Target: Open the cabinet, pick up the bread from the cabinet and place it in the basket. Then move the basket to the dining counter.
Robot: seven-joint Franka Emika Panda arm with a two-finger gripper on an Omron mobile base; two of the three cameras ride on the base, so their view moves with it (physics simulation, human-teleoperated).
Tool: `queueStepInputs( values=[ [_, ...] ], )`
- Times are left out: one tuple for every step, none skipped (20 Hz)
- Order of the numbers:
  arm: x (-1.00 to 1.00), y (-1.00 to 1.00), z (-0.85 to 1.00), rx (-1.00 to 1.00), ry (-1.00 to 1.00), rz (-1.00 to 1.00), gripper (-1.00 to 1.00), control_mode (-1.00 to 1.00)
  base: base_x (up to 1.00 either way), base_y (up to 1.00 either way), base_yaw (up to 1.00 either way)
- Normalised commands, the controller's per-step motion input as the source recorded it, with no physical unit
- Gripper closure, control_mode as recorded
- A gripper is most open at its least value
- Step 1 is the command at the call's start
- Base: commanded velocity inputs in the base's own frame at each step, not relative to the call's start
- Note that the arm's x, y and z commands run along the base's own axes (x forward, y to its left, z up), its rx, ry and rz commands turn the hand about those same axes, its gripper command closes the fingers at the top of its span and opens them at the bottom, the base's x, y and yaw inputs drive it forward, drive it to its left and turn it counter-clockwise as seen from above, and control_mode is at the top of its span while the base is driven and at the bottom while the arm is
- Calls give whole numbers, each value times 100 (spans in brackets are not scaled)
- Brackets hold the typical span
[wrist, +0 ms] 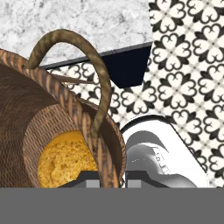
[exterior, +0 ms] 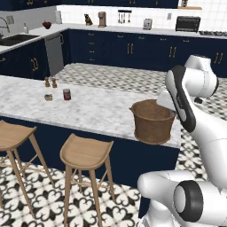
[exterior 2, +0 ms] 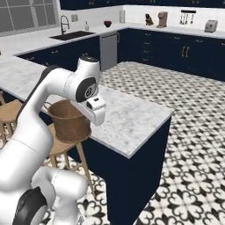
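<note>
The brown woven basket hangs from my gripper over the floor, just short of the dining counter's front edge. In the hand view the golden bread lies at the bottom of the basket, and one loop handle arches over the rim. My gripper is shut on the basket's rim, a finger on each side of the wall. The hand is at the basket's right side in the right base view.
Two wooden stools stand in front of the counter. A red can and small shakers are on the marble farther left. Patterned floor tiles lie open to the right of the counter's end.
</note>
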Motion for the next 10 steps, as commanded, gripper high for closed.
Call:
queueStepInputs(
  values=[
    [0,0,0,0,0,0,100,100,41,-2,-6],
    [0,0,0,0,0,0,100,100,48,0,-6],
    [0,0,0,0,0,0,100,100,63,0,-6],
    [0,0,0,0,0,0,100,100,68,0,-7],
    [0,0,0,0,0,0,100,100,74,0,-7],
    [0,0,0,0,0,0,100,100,76,0,-7],
    [0,0,0,0,0,0,100,100,76,0,-7],
    [0,0,0,0,0,0,100,100,67,9,-5],
    [0,0,0,0,0,0,100,100,66,13,-3],
    [0,0,0,0,0,0,100,100,65,22,-3]
  ],
)
